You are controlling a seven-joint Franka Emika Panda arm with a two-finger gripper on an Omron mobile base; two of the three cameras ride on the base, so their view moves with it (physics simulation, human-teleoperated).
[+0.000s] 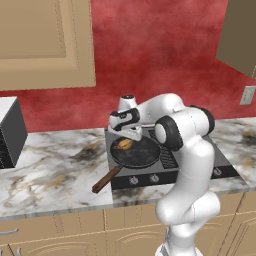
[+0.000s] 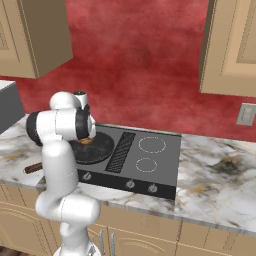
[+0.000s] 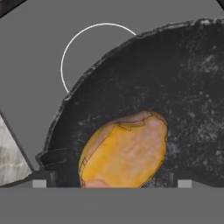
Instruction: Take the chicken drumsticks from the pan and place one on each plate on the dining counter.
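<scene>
A round dark pan [image 1: 142, 156] [image 2: 100, 150] [image 3: 183, 87] with a brown wooden handle [image 1: 106, 181] rests on the left burner of the cooktop. In it lies a golden-yellow chicken drumstick [image 1: 124, 145] [image 2: 86, 142] [image 3: 124, 153], near the pan's back left rim. My gripper [image 1: 131, 135] [image 3: 111, 183] hangs just above the drumstick, open. In the hand view its two fingertips [image 3: 39, 183] stand wide apart on either side of the meat, and I cannot tell whether they touch it. The plates and the dining counter are out of view.
The black cooktop [image 1: 220, 167] [image 2: 150, 155] is set into a marbled counter [image 1: 55, 170] [image 2: 220, 175] against a red wall. A grey box-like appliance [image 1: 10, 132] stands at the far left. Tan wall cabinets [image 1: 45, 40] [image 2: 230, 45] hang overhead.
</scene>
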